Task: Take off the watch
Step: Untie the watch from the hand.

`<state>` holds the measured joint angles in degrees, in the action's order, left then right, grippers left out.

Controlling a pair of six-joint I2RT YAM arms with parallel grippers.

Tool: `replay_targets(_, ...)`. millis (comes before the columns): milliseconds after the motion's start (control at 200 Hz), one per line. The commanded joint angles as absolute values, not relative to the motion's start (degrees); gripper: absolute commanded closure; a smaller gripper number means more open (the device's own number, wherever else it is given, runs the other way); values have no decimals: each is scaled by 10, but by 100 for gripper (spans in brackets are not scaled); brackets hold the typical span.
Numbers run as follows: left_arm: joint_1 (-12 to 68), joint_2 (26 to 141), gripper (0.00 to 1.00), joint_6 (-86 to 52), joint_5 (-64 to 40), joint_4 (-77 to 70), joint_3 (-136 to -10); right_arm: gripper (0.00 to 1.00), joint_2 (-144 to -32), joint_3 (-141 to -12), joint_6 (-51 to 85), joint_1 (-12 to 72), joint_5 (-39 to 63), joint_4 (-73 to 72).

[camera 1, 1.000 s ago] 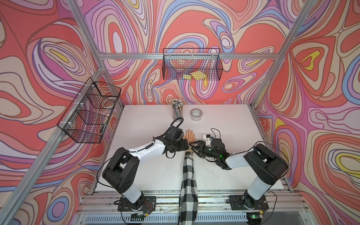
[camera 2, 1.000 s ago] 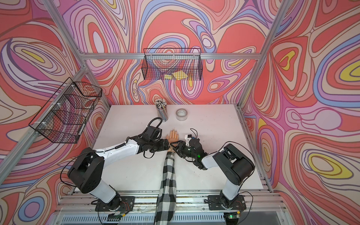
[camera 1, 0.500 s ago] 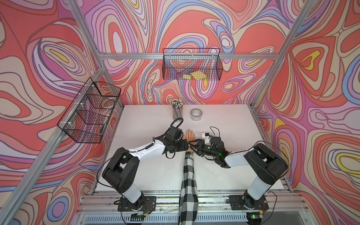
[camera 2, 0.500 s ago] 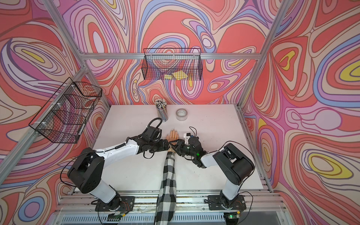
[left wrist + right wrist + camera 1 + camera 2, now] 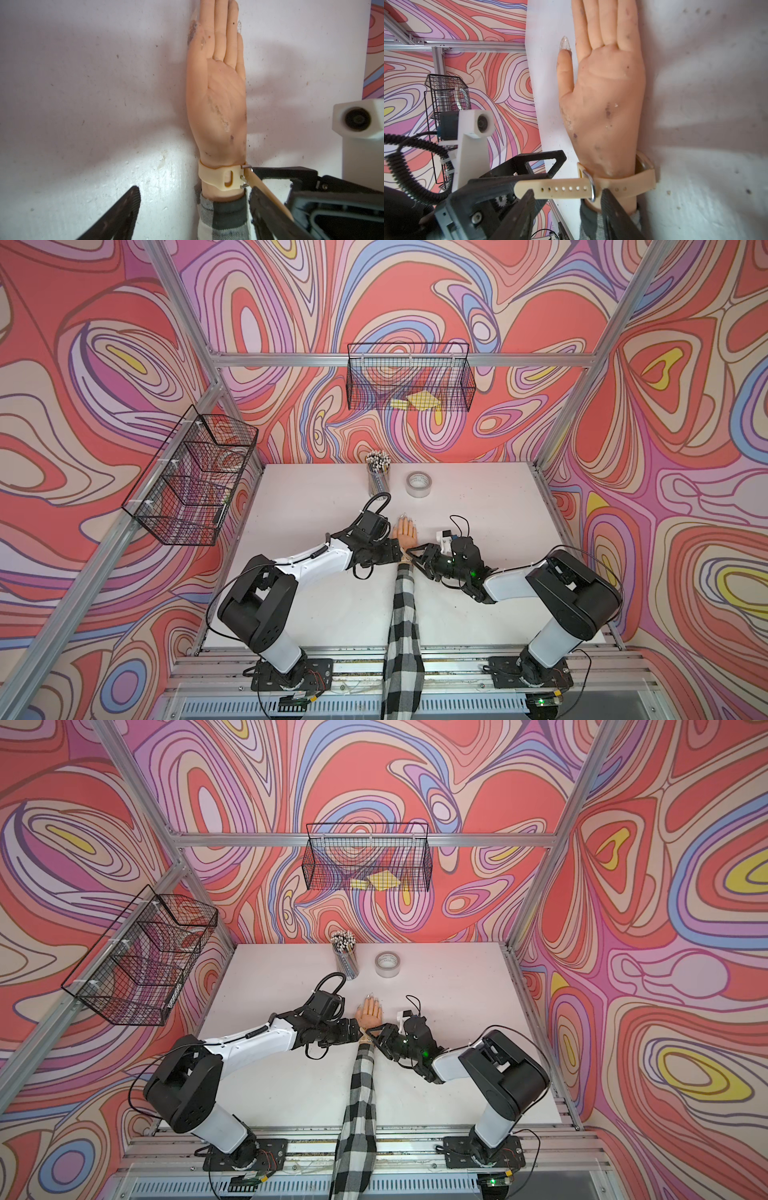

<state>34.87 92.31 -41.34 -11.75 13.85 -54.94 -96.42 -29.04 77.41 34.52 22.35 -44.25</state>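
A mannequin hand point(image 5: 405, 533) lies on the white table with a checked sleeve point(image 5: 404, 614) in front of it. The watch point(image 5: 623, 182), with a cream strap, is round its wrist, also seen in both top views point(image 5: 404, 559) point(image 5: 365, 1039). The strap's free tail sticks out sideways through the metal buckle point(image 5: 589, 187). My right gripper point(image 5: 568, 192) is open, its fingertips standing at either end of that tail, and it comes in from the right point(image 5: 411, 560). My left gripper point(image 5: 193, 190) is open round the wrist and sleeve from the left point(image 5: 399, 556). The dial faces the table.
A cup of pencils point(image 5: 378, 477) and a grey tape roll point(image 5: 419, 484) stand at the back of the table point(image 5: 316, 614). Wire baskets hang on the back wall point(image 5: 409, 377) and the left wall point(image 5: 195, 477).
My right gripper has edged slightly to the right. The left arm has not moved, but the hand has shifted slightly to the right.
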Motion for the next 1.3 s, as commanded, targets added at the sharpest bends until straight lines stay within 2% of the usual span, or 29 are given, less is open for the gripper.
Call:
replay_targets(0,351,906,16,-414,-112,137,-540,47,-979,-306,764,342,225,-443)
replay_targets(676,350,907,16,-417,-113,129,-534,49,-1008,-370,767,343,282,-452)
replay_targets(816,350,905,16,-416,-112,131,-533,51,-995,-366,767,343,275,-447)
replay_targets(1077,350,907,16,-414,-117,133,-534,54,-911,-319,731,328,218,-346)
replay_targets(1292,350,910,16,-412,-115,133,-535,53,-927,-323,722,323,232,-339)
